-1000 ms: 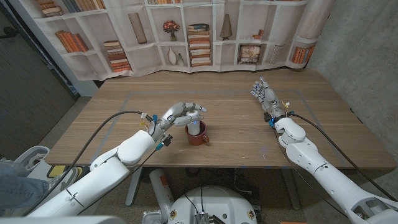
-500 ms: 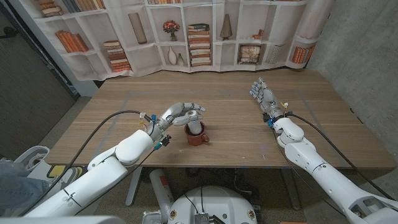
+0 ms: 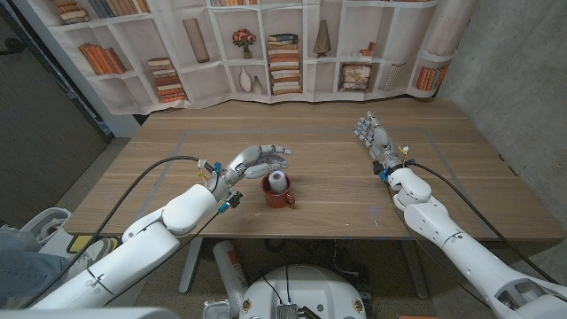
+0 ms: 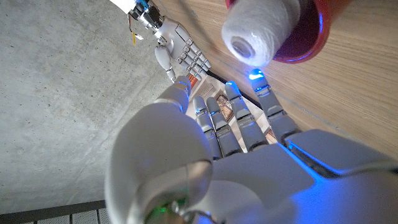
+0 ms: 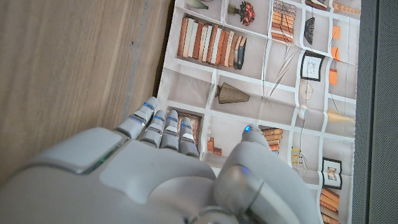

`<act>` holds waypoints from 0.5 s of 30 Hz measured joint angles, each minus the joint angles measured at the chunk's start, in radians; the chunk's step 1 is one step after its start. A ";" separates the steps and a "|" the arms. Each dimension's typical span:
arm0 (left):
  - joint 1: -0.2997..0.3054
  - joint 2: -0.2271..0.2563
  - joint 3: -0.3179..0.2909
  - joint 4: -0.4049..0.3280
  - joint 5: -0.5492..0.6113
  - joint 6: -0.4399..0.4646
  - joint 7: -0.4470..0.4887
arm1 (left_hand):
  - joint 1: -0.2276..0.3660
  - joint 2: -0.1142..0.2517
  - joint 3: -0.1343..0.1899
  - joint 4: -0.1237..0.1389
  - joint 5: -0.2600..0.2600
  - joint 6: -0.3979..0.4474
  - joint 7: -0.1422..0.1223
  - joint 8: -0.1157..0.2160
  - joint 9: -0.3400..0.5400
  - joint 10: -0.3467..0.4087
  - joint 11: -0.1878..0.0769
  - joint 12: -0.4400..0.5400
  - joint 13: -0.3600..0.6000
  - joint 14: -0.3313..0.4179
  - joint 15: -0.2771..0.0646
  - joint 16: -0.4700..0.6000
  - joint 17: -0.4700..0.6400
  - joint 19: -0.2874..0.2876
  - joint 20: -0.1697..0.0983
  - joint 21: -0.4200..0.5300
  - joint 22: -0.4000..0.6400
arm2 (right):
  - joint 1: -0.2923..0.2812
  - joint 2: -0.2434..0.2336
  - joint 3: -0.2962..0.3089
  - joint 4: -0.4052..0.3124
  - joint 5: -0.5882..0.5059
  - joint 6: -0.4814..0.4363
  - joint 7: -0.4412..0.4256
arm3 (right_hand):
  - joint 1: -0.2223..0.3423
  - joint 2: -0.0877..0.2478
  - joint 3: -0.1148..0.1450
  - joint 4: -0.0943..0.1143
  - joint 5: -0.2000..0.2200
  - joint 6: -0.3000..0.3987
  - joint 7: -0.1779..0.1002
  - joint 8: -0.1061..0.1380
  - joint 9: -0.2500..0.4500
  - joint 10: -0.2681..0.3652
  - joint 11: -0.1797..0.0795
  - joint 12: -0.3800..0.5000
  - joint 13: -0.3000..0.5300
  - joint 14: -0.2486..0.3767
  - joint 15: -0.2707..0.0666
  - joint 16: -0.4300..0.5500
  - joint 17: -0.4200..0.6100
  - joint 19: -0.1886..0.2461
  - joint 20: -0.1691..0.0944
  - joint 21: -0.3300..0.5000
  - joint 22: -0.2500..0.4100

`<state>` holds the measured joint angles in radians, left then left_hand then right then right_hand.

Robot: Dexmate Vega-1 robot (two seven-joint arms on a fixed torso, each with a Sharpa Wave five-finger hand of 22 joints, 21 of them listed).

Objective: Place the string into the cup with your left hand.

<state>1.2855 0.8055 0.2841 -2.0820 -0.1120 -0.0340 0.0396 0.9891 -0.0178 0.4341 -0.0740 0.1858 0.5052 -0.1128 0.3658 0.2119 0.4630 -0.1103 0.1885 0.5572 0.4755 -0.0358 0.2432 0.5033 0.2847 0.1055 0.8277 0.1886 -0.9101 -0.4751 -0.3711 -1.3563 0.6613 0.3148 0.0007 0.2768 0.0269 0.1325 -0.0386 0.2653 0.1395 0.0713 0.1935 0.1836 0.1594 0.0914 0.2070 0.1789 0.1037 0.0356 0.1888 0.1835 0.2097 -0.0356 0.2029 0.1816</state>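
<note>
String spool [image 3: 278, 182] in cup [image 3: 281, 196]; left hand [image 3: 259, 160] empty beside rim.

Red cup, white string, brown table

The cup [image 3: 279, 195] is dark red; the spool of string [image 3: 278, 182] in it white; the table [image 3: 337, 168] brown wood grain; the backdrop [image 3: 266, 44] prints white shelves with orange books.

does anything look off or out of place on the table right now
Nothing looks spilled or damaged. The spool of white string sits in the red cup but pokes out above its rim, apparently leaning. The cup stands upright on the table. The left hand is open beside it.
</note>
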 measured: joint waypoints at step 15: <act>0.013 0.001 -0.008 -0.008 0.001 0.002 0.004 | -0.009 0.001 -0.004 0.004 0.000 -0.005 0.005 0.000 0.000 -0.016 0.005 0.000 -0.001 -0.010 0.000 0.000 0.004 -0.007 0.004 -0.007 0.000 | -0.008 -0.003 0.000 -0.008 -0.001 0.003 0.000 | 0.005 0.005 0.003 -0.003 0.000 0.000 0.000 0.000 0.000 0.003 0.003 0.000 0.000 0.000 0.000 0.000 0.000 0.000 0.000 0.000 0.000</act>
<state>1.2985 0.8068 0.2759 -2.0901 -0.1113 -0.0323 0.0440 0.9805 -0.0168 0.4301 -0.0701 0.1858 0.4997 -0.1074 0.3658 0.2118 0.4472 -0.1054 0.1885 0.5559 0.4653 -0.0356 0.2432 0.5073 0.2777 0.1092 0.8205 0.1885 -0.9178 -0.4776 -0.3714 -1.3639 0.6599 0.3174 0.0010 0.2821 0.0321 0.1356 -0.0417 0.2653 0.1394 0.0713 0.1935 0.1836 0.1629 0.0948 0.2070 0.1788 0.1037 0.0356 0.1888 0.1835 0.2097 -0.0356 0.2029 0.1817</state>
